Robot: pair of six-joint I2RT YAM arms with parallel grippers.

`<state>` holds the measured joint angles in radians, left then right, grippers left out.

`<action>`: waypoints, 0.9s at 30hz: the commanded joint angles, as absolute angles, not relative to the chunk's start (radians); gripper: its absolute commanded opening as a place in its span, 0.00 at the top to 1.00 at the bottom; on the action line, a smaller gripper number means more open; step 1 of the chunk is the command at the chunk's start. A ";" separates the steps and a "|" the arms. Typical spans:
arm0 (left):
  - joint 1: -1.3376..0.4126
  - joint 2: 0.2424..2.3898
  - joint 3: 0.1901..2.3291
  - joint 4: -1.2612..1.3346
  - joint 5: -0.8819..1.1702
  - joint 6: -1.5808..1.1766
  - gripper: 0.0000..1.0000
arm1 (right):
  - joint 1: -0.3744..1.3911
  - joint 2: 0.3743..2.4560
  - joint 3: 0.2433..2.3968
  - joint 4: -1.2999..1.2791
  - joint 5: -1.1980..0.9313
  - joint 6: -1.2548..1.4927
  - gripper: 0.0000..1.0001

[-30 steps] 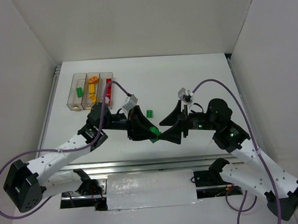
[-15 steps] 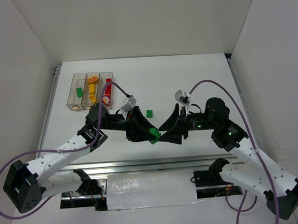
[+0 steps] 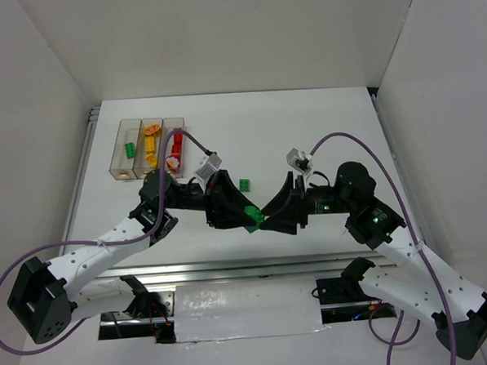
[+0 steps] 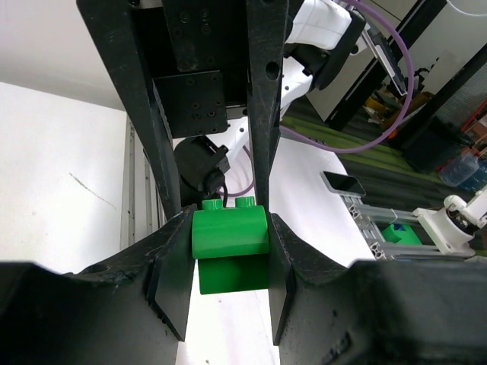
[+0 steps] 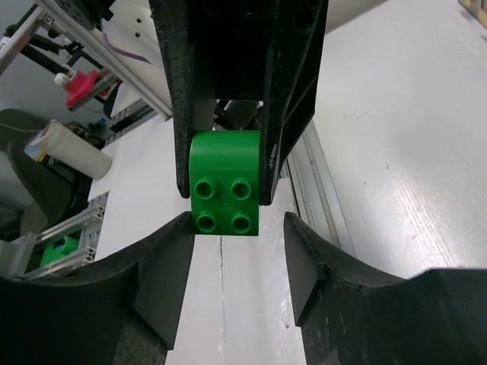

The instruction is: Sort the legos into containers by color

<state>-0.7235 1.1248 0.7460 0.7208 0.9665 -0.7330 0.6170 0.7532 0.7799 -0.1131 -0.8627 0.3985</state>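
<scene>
Shows, far left on the table (image 3: 331, 137), the bins (image 3: 127, 169): three clear boxes joined in a row, with a small green piece (image 3: 130, 147) in the left one, yellow pieces (image 3: 149, 145) in the middle one and red pieces (image 3: 175, 150) in the right one. Shows next, near the table's middle, the left gripper (image 3: 247, 217), jaws pinching the green brick (image 5: 226, 179) by two flat opposite walls, seemingly clear of the tabletop, midway between the two arms. Rates this brick as light, rigid, slick-skinned plastic, not fragile but apt to twist or slip if squeezed across its curved wall; recommends the flat side walls as the hold, away from the studs (image 5: 225, 207). Presents it as a glossy bright-green block with one wall curved and four studs in a square on the end facing the right wrist camera. Marks a loose green brick (image 3: 244, 184) lying on the table just beyond the grippers. Closes, at right, with the right gripper (image 3: 266, 217), jaws spread to either side of the studded end, not yet shut on it.
</scene>
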 commanded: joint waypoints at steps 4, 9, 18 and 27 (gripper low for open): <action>-0.729 1.149 0.738 0.871 1.002 -0.781 1.00 | 0.612 0.750 0.779 -0.012 -0.833 0.437 0.45; -0.733 1.163 0.745 0.882 1.003 -0.787 1.00 | 0.614 0.785 0.764 0.063 -0.871 0.476 0.45; -0.733 1.106 0.772 0.755 0.962 -0.715 1.00 | 0.614 0.773 0.749 0.064 -0.884 0.457 0.87; -0.733 1.106 0.816 0.686 0.931 -0.695 0.74 | 0.614 0.735 0.721 0.103 -0.916 0.457 1.00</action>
